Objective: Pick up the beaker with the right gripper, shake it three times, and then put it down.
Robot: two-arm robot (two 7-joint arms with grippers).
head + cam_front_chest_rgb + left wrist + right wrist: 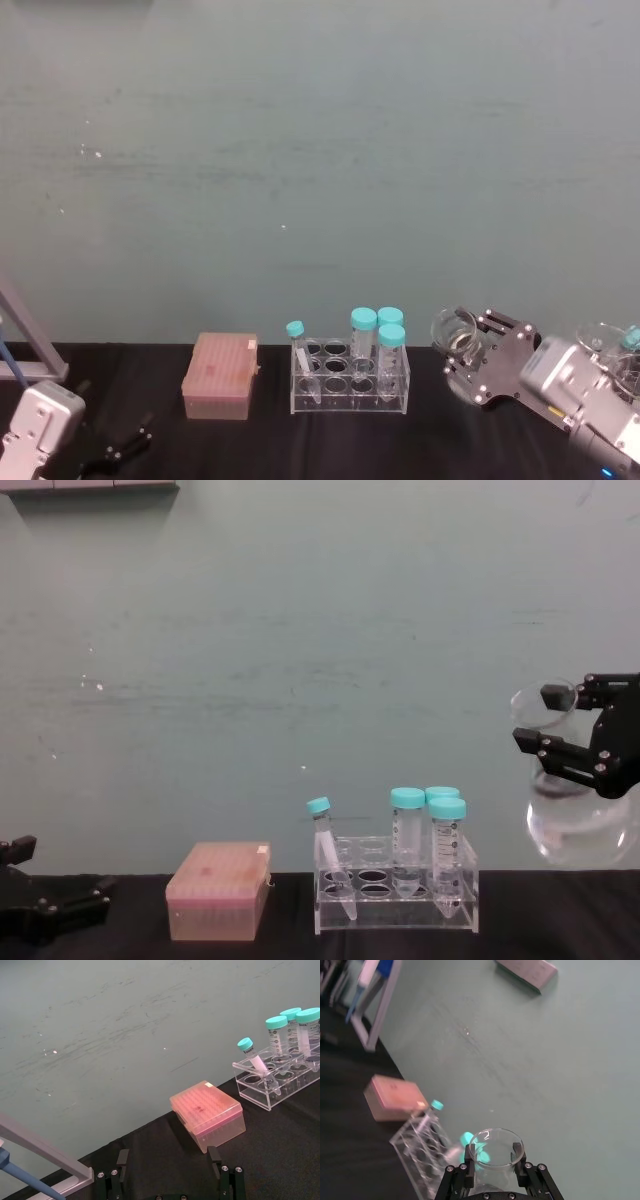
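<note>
The beaker (582, 830), a clear conical flask with liquid in its wide base, hangs tilted above the black table at the right, with the right gripper (542, 720) shut on its neck. From the head view I look into its flared rim (453, 326), held by the right gripper (468, 353) just right of the tube rack. The right wrist view has the beaker (486, 1136) between the two black fingers (463, 1167). My left gripper (125, 445) rests open at the table's near left, holding nothing.
A clear rack (395, 895) with several teal-capped tubes stands mid-table, and a pink tip box (218, 890) sits to its left. A grey pipette stand (30, 345) is at the far left. Other glassware (605, 342) sits at the far right behind my right arm.
</note>
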